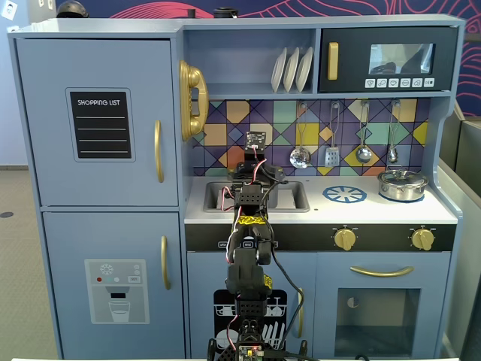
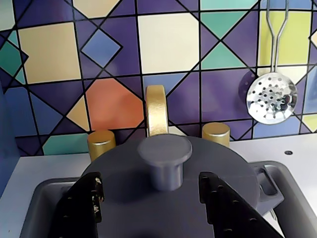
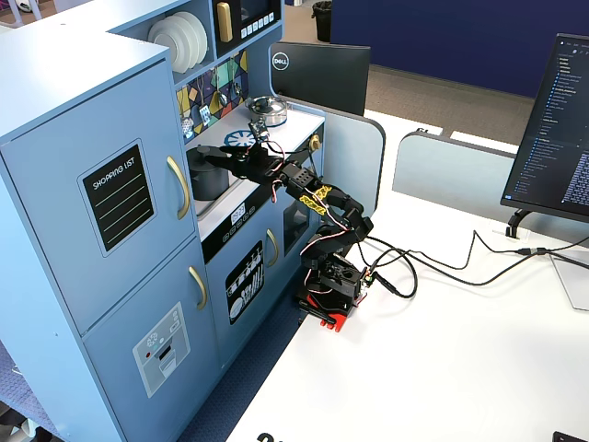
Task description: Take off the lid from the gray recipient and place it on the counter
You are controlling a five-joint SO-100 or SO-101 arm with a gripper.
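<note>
Lid is lying flat on the pot, knob sticking straight up, disc level. It's round, so no real long axis to speak of. The pot itself sits down in the sink of the counter, right in front of the gold faucet and its two gold taps.

My jaws are open wide, one finger on each side of the knob with clear gaps both ways, so I'm holding nothing. Fingertips hover low over the lid top; can't tell if they touch it.

Off to the right in a fixed view, the silver pot sits beside the burner print.
</note>
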